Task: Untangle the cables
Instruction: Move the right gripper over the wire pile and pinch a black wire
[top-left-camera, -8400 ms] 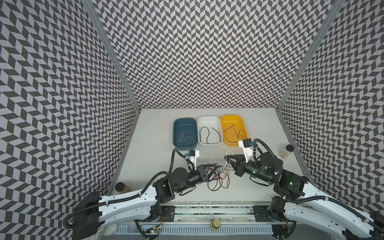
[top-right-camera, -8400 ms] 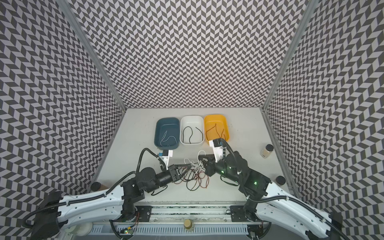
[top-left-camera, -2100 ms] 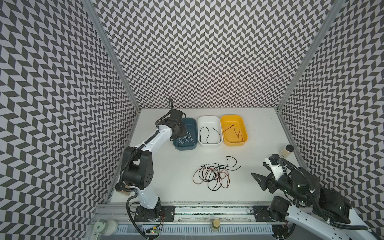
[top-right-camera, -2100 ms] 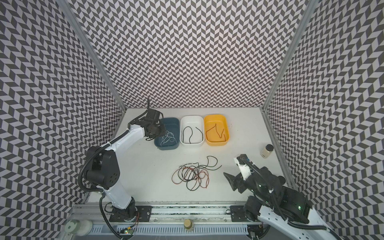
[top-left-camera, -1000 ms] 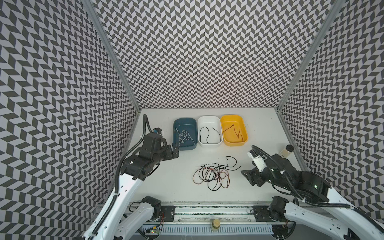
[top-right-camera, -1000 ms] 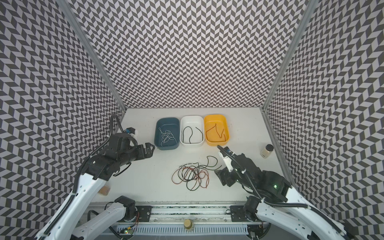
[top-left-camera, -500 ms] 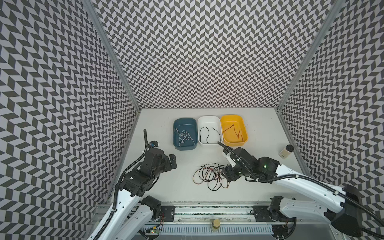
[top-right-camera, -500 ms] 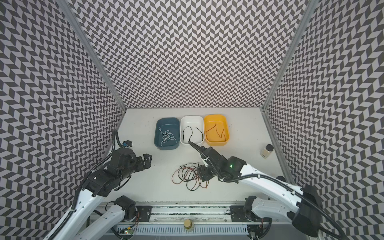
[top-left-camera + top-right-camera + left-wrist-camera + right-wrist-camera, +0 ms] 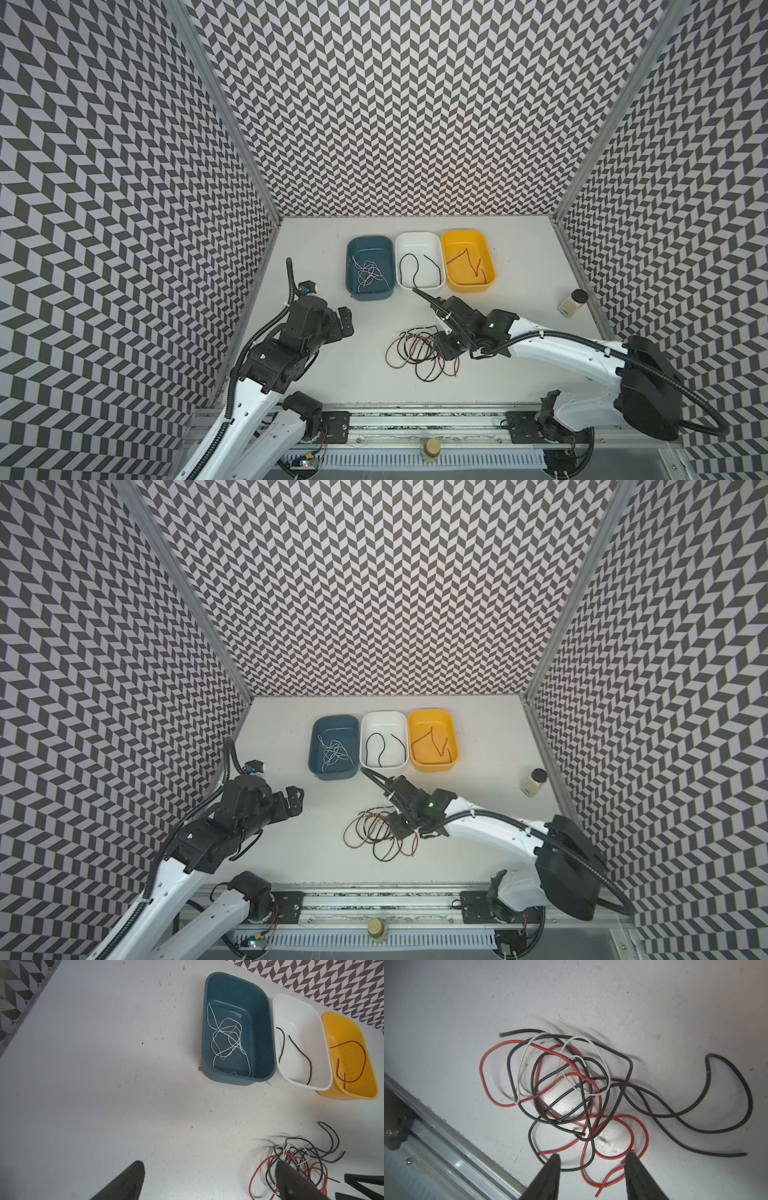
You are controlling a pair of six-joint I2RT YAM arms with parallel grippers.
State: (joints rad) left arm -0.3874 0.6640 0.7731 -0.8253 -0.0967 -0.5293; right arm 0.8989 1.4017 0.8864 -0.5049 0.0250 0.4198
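Observation:
The cables lie as a tangle of black, red and white wires on the table, seen in both top views. My right gripper is down at the tangle's right edge. In the right wrist view its jaws stand open astride loops of red and black cable, gripping nothing. My left gripper hovers open and empty to the left of the tangle; the left wrist view shows its fingers wide apart with the tangle beside one tip.
Three trays stand in a row at the back: blue holding white cable, white holding black cable, yellow holding red cable. A small jar stands at the right wall. A metal rail runs along the front edge.
My right arm has reached from the front right to the tangle and its jaws have narrowed over the loops. The left arm has drawn back a little toward the front left.

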